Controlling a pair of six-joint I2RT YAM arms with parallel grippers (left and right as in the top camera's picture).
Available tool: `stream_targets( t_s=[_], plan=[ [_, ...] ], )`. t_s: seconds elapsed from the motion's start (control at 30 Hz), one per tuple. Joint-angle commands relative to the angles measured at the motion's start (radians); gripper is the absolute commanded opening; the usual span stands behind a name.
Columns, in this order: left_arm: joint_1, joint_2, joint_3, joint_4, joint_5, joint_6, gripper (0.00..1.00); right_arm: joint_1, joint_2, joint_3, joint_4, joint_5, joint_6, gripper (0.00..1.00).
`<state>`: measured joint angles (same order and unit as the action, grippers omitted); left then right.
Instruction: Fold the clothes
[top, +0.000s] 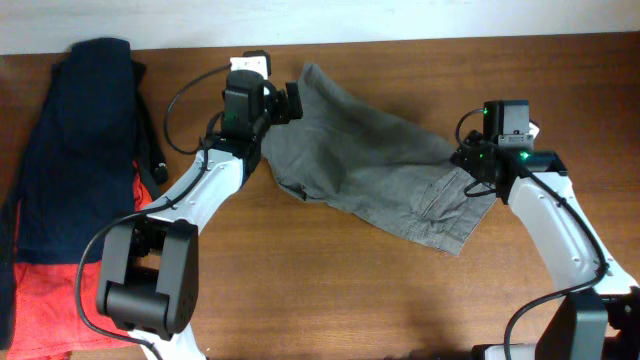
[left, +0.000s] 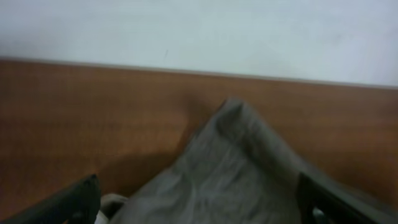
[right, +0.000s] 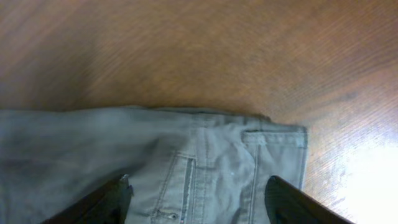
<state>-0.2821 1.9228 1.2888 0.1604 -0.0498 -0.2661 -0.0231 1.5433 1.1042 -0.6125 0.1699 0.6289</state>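
Observation:
The clothes (top: 370, 160), grey-khaki shorts, lie crumpled and slanted across the middle of the table. A stitched pocket and the waistband show at their right end. My left gripper (top: 292, 102) is at their far left corner. In the left wrist view its fingers (left: 198, 185) are wide apart with a raised fold of the cloth (left: 236, 162) between them. My right gripper (top: 470, 165) is at the right end, over the pocket. In the right wrist view its fingers (right: 199, 186) are spread open well above the cloth (right: 205, 155).
A dark navy garment (top: 85, 140) lies at the far left with an orange-red garment (top: 45, 300) under its near end. The brown wooden table (top: 330, 290) ends at a white wall (left: 199, 31) just behind the left gripper.

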Motion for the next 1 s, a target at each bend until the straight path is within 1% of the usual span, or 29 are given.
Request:
stream_targets(
  t_s=[0.0,0.07,0.2,0.27,0.3,0.33,0.37,0.4,0.43,0.57,0.7,0.77,0.87,0.97],
  plan=[
    [0.002,0.009,0.017,-0.081,0.029,0.02,1.0,-0.01,-0.002,0.064,-0.018,-0.133,-0.175,0.76],
    [0.002,0.009,0.017,-0.111,0.084,0.063,0.99,-0.01,-0.001,0.065,-0.071,-0.187,-0.184,0.76],
    [0.002,0.009,0.016,-0.172,0.19,0.196,0.99,-0.01,0.0,0.065,-0.243,-0.246,-0.175,0.74],
    [0.002,0.009,0.016,-0.201,0.212,0.24,0.95,-0.009,0.0,0.064,-0.315,-0.298,-0.177,0.59],
    [0.002,0.009,0.016,-0.231,0.211,0.26,0.84,0.002,0.0,0.062,-0.37,-0.31,-0.176,0.28],
    [0.002,0.009,0.017,-0.247,0.211,0.26,0.82,0.01,0.0,0.061,-0.391,-0.31,-0.176,0.11],
    [0.003,0.009,0.017,-0.268,0.211,0.26,0.79,0.023,0.0,0.06,-0.415,-0.31,-0.177,0.04],
    [0.006,0.006,0.017,-0.306,0.209,0.26,0.71,0.055,0.0,0.049,-0.44,-0.31,-0.177,0.04],
    [0.01,0.0,0.017,-0.323,0.208,0.26,0.68,0.073,0.0,0.037,-0.446,-0.31,-0.176,0.04],
    [0.033,-0.046,0.019,-0.398,0.208,0.259,0.61,0.131,0.001,-0.05,-0.419,-0.31,-0.133,0.04],
    [0.077,-0.151,0.019,-0.457,0.207,0.259,0.62,0.153,0.002,-0.18,-0.291,-0.309,-0.096,0.04],
    [0.093,-0.189,0.019,-0.471,0.207,0.259,0.62,0.152,0.002,-0.212,-0.248,-0.304,-0.087,0.04],
    [0.115,-0.228,0.019,-0.5,0.199,0.259,0.62,0.152,0.002,-0.237,-0.195,-0.244,-0.032,0.04],
    [0.123,-0.24,0.019,-0.532,0.179,0.26,0.62,0.152,0.005,-0.238,-0.141,-0.2,-0.017,0.05]
  ],
)
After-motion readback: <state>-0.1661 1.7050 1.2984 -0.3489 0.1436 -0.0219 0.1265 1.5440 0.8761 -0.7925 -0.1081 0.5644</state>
